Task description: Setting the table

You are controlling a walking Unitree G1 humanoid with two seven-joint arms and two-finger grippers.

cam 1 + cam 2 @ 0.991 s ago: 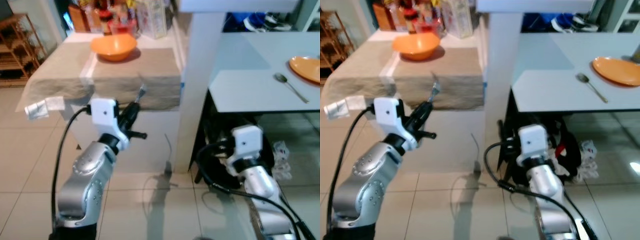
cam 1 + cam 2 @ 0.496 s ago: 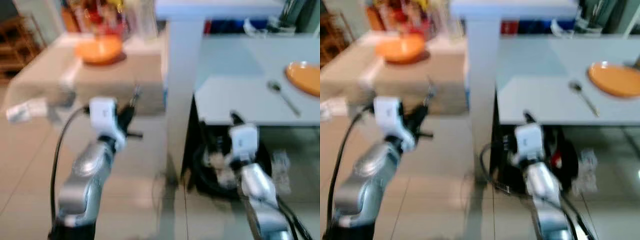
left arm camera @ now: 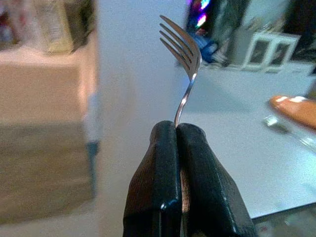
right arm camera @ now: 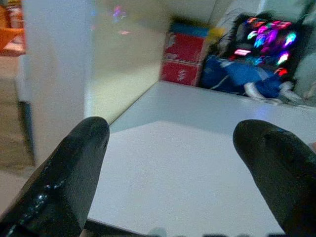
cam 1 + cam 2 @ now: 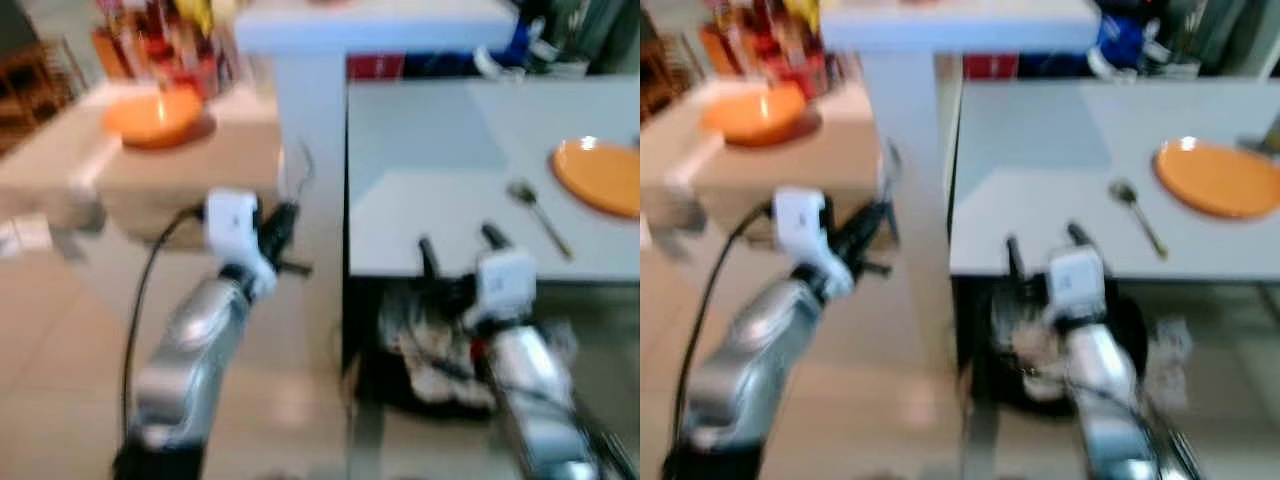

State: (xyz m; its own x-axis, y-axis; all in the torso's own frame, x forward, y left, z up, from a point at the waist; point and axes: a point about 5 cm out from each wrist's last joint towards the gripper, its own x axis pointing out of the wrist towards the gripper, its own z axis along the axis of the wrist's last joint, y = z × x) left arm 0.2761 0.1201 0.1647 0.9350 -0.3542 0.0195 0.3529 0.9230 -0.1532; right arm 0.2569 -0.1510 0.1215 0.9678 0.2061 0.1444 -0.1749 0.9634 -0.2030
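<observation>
left hand (image 3: 177,129): fingers pressed together, pinching the fork (image 3: 183,59) by its handle; raised in front of the white pillar (image 5: 310,130)
fork: handle clamped between the left hand's fingertips, tines up and out past them, tilted slightly; metal, four tines
right hand (image 4: 173,148): fingers (image 4: 74,168) spread wide, nothing between them; at the near edge of the white tabletop (image 5: 440,170), low, just before it
white tabletop: ahead of the right hand, to the right of the left hand beyond the pillar
orange plate (image 5: 598,178): on the white tabletop, ahead and to the right of the right hand, well apart from it
spoon (image 5: 538,212): lies on the white tabletop just beside the plate, between plate and right hand, nearer the plate
orange bowl (image 5: 152,115): on the beige-clothed tabletop (image 5: 180,170), ahead and left of the left hand, apart from it
bottles and jars (image 5: 165,40): blurred, behind the bowl
head views: blurred
bags (image 5: 430,350): dark clutter under the white tabletop, beside the right hand; cannot tell details
</observation>
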